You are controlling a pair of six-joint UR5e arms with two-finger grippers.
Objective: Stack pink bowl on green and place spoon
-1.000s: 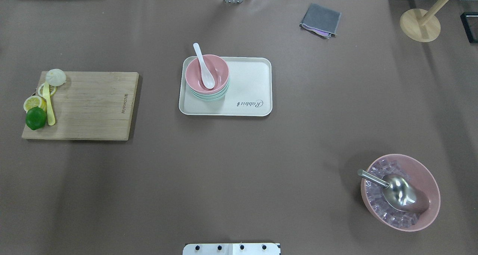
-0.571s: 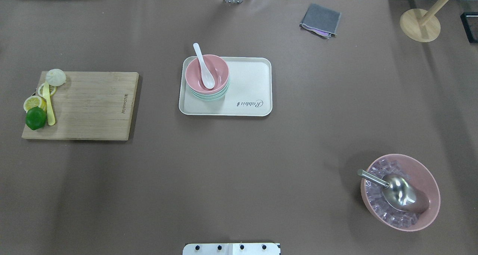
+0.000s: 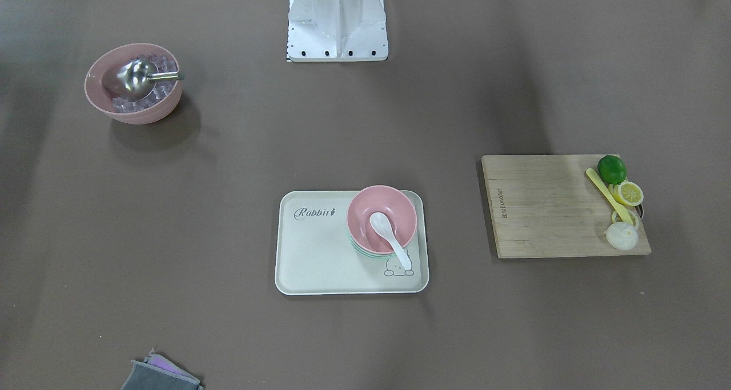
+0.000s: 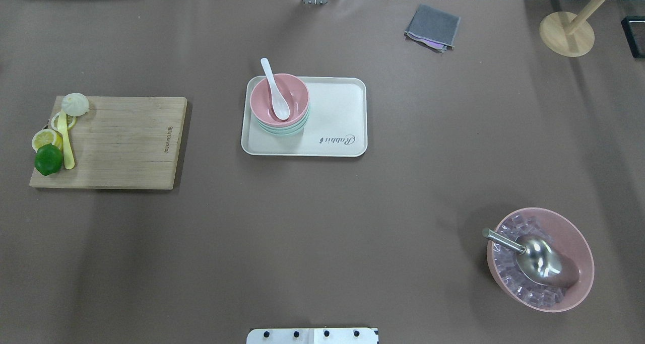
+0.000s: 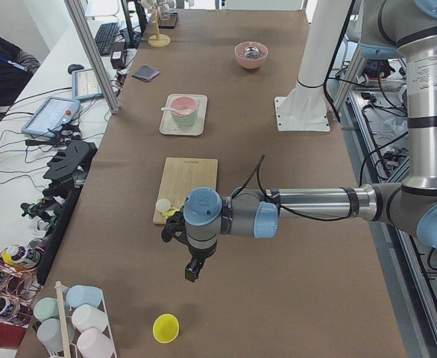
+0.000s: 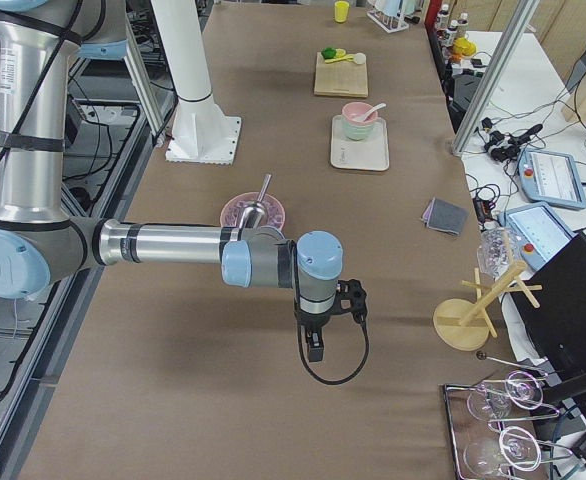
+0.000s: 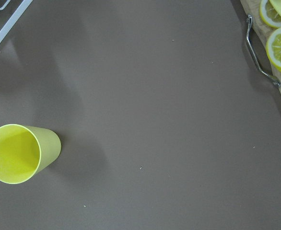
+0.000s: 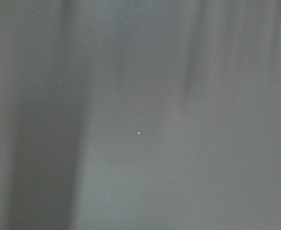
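Looking over the table, I see the pink bowl point(image 4: 297, 99) nested in the green bowl point(image 4: 282, 131) at one end of the cream tray point(image 4: 337, 112). The white spoon point(image 4: 276, 92) lies with its head in the pink bowl, and its handle leans over the rim, out past the tray edge. I judge the task done: the bowls share one place, and the deep bowl keeps the spoon from sliding. Both arms hang well apart from the tray. The left gripper point(image 5: 192, 272) is beyond the cutting board point(image 4: 126, 142), near a yellow cup point(image 7: 20, 153), and the right gripper point(image 6: 315, 350) is over bare table. How their jaws stand, I cannot tell from the side views. Wide bare table surrounds the tray, so a return would be easy.
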